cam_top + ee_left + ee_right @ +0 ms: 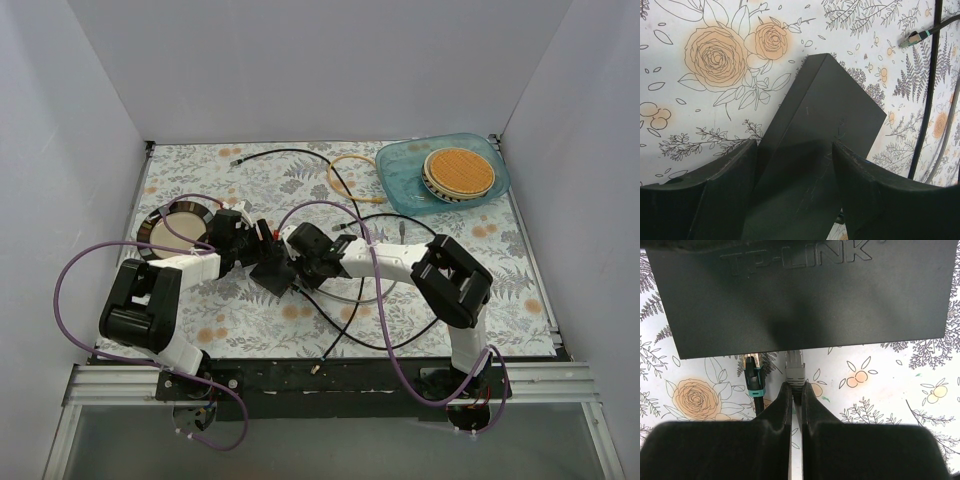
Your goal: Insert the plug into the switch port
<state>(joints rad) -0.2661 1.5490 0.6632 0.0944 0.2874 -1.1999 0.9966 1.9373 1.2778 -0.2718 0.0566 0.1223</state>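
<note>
The switch (pixel 272 272) is a flat black box marked TP-LINK (pixel 800 295), lying mid-table between both grippers. My left gripper (pixel 258 248) is partly open and closing over the box, one finger (pixel 730 195) on each side. My right gripper (pixel 796 386) is shut on a grey plug (pixel 795 371) at its boot, right at the box's near edge. The plug's tip goes under that edge, and the port row is hidden there. A black cable with a teal plug (pixel 754 379) sits at the same edge just left of it.
A blue tray (pixel 400 170) with a round woven disc (pixel 459 172) stands at the back right. A round dark plate (pixel 178 228) lies at the left. Loose black cables (pixel 300 155) and a tan cable (pixel 350 162) lie behind; a loose plug (pixel 912 38) lies beside the box.
</note>
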